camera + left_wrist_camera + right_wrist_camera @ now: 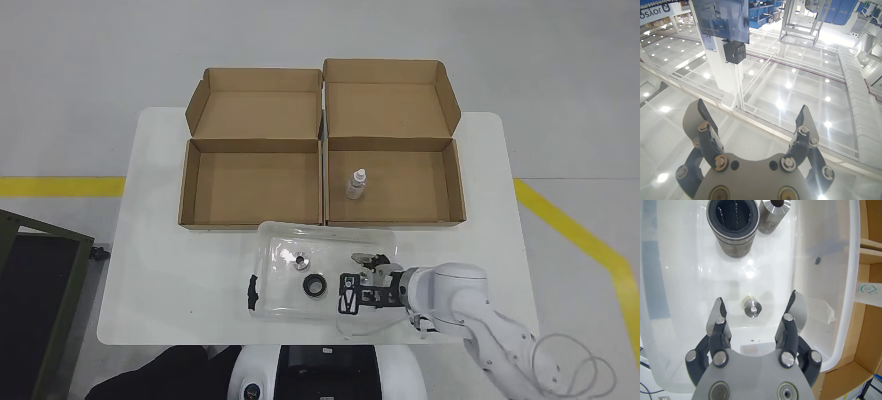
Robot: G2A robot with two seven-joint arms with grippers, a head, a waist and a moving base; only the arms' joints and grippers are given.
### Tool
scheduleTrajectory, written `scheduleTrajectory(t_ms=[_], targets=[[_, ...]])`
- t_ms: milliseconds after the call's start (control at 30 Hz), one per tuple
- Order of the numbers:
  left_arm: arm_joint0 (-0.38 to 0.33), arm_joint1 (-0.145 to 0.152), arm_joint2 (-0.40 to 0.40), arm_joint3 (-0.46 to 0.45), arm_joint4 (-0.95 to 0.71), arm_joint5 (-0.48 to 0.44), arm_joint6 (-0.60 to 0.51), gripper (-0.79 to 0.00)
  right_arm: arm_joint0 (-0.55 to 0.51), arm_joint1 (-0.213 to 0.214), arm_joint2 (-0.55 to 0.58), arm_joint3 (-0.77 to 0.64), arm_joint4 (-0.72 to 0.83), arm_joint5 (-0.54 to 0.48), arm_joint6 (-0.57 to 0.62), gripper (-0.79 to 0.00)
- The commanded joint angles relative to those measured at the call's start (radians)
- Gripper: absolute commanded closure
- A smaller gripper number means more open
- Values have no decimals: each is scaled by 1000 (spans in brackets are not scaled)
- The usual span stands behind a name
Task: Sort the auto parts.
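The small metal fitting (752, 309) lies on the floor of the clear bin (854, 256), nub end facing back toward the wrist. It's right between the fingers of the right pincer (756, 297), which is spread wide and grasping nothing.

So the step in hand looks like picking that little guy up. To do it well, the pincer probably wants to settle lower and centre itself so both pads meet the round body at once (tiny, round and shiny, so a lopsided squeeze could just squirt it away). The fitting has clear floor between it and the bin's walls, but the fingers shouldn't snag the plastic going in or out.

Farther along the bin stand a linear bearing (733, 228) and a steel cylinder (772, 215), just beside each other and well apart from the fitting, so no crowding.

Beyond the bin on the bench (150, 250) are two open cardboard boxes: the left box (250, 190), and the right box (410, 190) with a small white bottle (357, 183) in it. Which one the fitting belongs in can't be told.

The left pincer (752, 106) points at the ceiling, fingers apart, holding nothing.
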Motion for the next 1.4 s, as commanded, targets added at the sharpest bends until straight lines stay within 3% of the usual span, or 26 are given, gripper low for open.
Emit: scheduleTrajectory(t_ms=[0, 33, 400, 467, 533, 600, 967, 1367], targets=[[0, 0, 0, 0, 0, 0, 0, -785, 6, -1, -7, 3, -4, 8, 13, -431], [0, 0, 0, 0, 0, 0, 0, -785, 10, -2, -11, 4, -8, 13, 21, -388], [0, 0, 0, 0, 0, 0, 0, -785, 44, -10, -56, 29, 17, 20, 82, -332], [0, 0, 0, 0, 0, 0, 0, -785, 48, -11, -60, 28, 27, 19, 91, -256], [0, 0, 0, 0, 0, 0, 0, -785, 52, -11, -63, 29, 33, 16, 101, -95], [0, 0, 0, 0, 0, 0, 0, -785, 56, -11, -63, 27, 40, 14, 108, 0], [0, 0, 0, 0, 0, 0, 0, -785, 38, 1, -22, -56, 70, -3, 61, 0], [0, 0, 0, 0, 0, 0, 0, -785, 26, 11, 46, -35, 132, -10, -165, 0]])
